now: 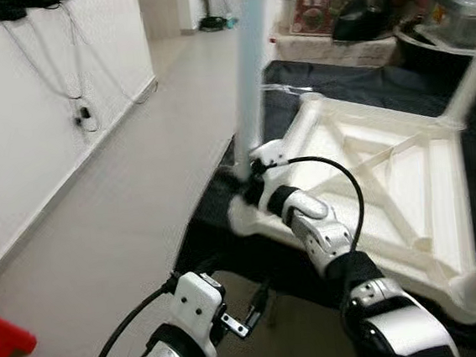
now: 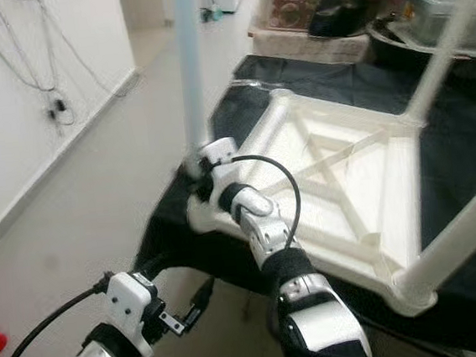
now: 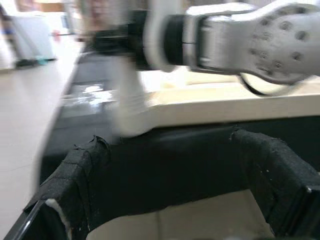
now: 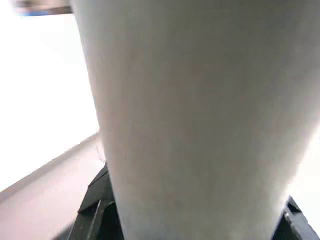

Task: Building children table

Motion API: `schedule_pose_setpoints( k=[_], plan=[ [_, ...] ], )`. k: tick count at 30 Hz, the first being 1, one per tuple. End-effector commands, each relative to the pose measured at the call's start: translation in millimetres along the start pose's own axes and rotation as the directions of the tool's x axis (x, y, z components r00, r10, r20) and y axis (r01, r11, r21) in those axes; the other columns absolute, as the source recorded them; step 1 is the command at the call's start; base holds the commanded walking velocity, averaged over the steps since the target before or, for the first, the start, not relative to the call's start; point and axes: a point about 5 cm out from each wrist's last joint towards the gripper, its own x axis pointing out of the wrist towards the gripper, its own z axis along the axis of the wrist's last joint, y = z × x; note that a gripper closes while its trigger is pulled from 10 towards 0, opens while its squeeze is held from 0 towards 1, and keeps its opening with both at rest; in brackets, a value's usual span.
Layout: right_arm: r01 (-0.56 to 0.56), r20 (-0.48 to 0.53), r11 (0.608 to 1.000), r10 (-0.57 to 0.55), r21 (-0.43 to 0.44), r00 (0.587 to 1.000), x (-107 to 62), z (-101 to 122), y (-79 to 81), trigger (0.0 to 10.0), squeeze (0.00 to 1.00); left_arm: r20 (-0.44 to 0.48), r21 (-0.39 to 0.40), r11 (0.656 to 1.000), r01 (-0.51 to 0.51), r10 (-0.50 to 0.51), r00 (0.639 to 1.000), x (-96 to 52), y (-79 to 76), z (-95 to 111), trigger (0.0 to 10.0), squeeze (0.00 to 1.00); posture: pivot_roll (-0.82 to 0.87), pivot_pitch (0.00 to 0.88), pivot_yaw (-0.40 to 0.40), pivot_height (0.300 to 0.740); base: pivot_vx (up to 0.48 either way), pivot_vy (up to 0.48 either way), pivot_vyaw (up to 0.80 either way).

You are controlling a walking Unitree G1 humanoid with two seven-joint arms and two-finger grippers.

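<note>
Table top point(image 1: 399, 184): white, lying upside down on a dark cloth point(image 1: 355, 83), ribs facing up, so the legs can go in from above.
Near-left leg point(image 1: 253, 67): standing upright in its corner socket, the one the robot is working on.
Other legs point(image 2: 444, 40): two more stand at the far and near right corners, apparently fitted.
Right gripper point(image 1: 252, 180): reached over the frame to the base of the near-left leg; its wrist camera shows the leg right between the fingers, closed around it, I'd say to swing the table top round by it.
Left gripper point(image 3: 165, 190): low beside the cloth's edge, fingers spread apart, holding nothing, waiting.
Floor point(image 1: 123, 206): pale tiles alongside.
</note>
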Motion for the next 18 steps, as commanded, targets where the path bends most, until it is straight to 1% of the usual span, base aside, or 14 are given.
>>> schedule_pose_setpoints(
  k=[1,2,3,4,6,7,8,9,10,12,13,15,16,18],
  plan=[
    [0.281,-0.121,0.959,-0.275,0.033,0.954,-17.6,-26.5,-31.9,0.0,0.0,-0.003,0.006,1.0,-0.01,0.01,1.0,-0.7,0.1,-1.7,10.0,0.0,0.1,0.084,-0.065,0.74,0.0,0.0,0.0],
    [0.374,-0.121,0.926,-0.365,0.056,0.923,-25.6,-28.9,-33.1,0.0,0.0,-0.002,0.007,1.0,-0.014,0.014,1.0,-0.8,0.8,-1.8,10.0,0.0,0.09,0.083,-0.06,0.74,0.0,0.0,0.0],
    [0.427,-0.121,0.901,-0.418,0.07,0.901,-30.7,-30.0,-33.6,0.0,0.0,-0.002,0.008,1.0,-0.016,0.016,1.0,-0.9,1.3,-1.8,10.0,0.0,0.09,0.082,-0.059,0.74,0.0,0.0,0.0],
    [0.427,-0.121,0.901,-0.418,0.07,0.901,-30.7,-30.0,-33.6,0.0,0.0,-0.002,0.008,1.0,-0.016,0.016,1.0,-0.9,1.3,-1.8,10.0,0.0,0.09,0.082,-0.059,0.74,0.0,0.0,0.0],
    [0.518,-0.129,0.849,-0.505,0.103,0.854,-39.9,-32.2,-30.4,0.0,0.0,-0.003,0.007,1.0,-0.018,0.018,1.0,-0.7,1.6,-2.1,10.0,0.0,0.09,0.082,-0.058,0.74,0.0,0.0,0.0],
    [0.518,-0.129,0.849,-0.505,0.103,0.854,-39.9,-32.2,-30.4,0.0,0.0,-0.003,0.007,1.0,-0.018,0.018,1.0,-0.7,1.6,-2.1,10.0,0.0,0.09,0.082,-0.058,0.74,0.0,0.0,0.0],
    [0.561,-0.134,0.819,-0.547,0.118,0.827,-43.7,-33.4,-22.7,0.0,0.0,-0.003,0.007,1.0,-0.016,0.016,1.0,-0.2,1.8,-2.1,10.0,0.0,0.09,0.082,-0.058,0.74,0.0,0.0,0.0],
    [0.561,-0.134,0.819,-0.547,0.118,0.827,-43.7,-33.4,-22.7,0.0,0.0,-0.003,0.007,1.0,-0.016,0.016,1.0,-0.2,1.8,-2.1,10.0,0.0,0.09,0.082,-0.058,0.74,0.0,0.0,0.0],
    [0.548,-0.14,0.826,-0.532,0.134,0.835,-42.4,-34.3,-16.1,0.0,0.0,-0.003,0.007,1.0,-0.015,0.015,1.0,0.0,1.8,-2.1,10.0,0.0,0.09,0.082,-0.06,0.74,0.0,0.0,0.0],
    [0.539,-0.144,0.83,-0.521,0.145,0.841,-41.4,-34.8,-11.5,0.0,0.0,-0.003,0.007,1.0,-0.014,0.014,1.0,0.1,1.7,-2.0,10.0,0.0,0.09,0.082,-0.06,0.74,0.0,0.0,0.0],
    [0.5,-0.142,0.855,-0.483,0.139,0.864,-38.9,-34.7,-4.1,10.0,0.0,-0.003,0.007,1.0,-0.014,0.014,1.0,0.2,1.7,-2.0,10.0,0.0,0.09,0.084,-0.062,0.74,0.0,0.0,0.0],
    [0.5,-0.142,0.855,-0.483,0.139,0.864,-38.9,-34.7,-4.1,10.0,0.0,-0.003,0.007,1.0,-0.014,0.014,1.0,0.2,1.7,-2.0,10.0,0.0,0.09,0.084,-0.062,0.74,0.0,0.0,0.0],
    [0.443,-0.132,0.884,-0.426,0.147,0.895,-36.7,-34.7,3.1,10.0,1.0,-0.002,0.007,1.0,-0.015,0.015,1.0,0.2,1.6,-2.0,10.0,0.0,0.1,0.085,-0.062,0.74,0.0,0.0,0.0],
    [0.344,-0.08,0.929,-0.336,0.138,0.939,-34.1,-29.7,11.7,10.0,1.0,-0.001,0.006,1.0,-0.018,0.018,1.0,0.2,1.4,-1.9,10.0,0.0,0.09,0.086,-0.063,0.74,0.0,0.0,0.0]
  ],
)
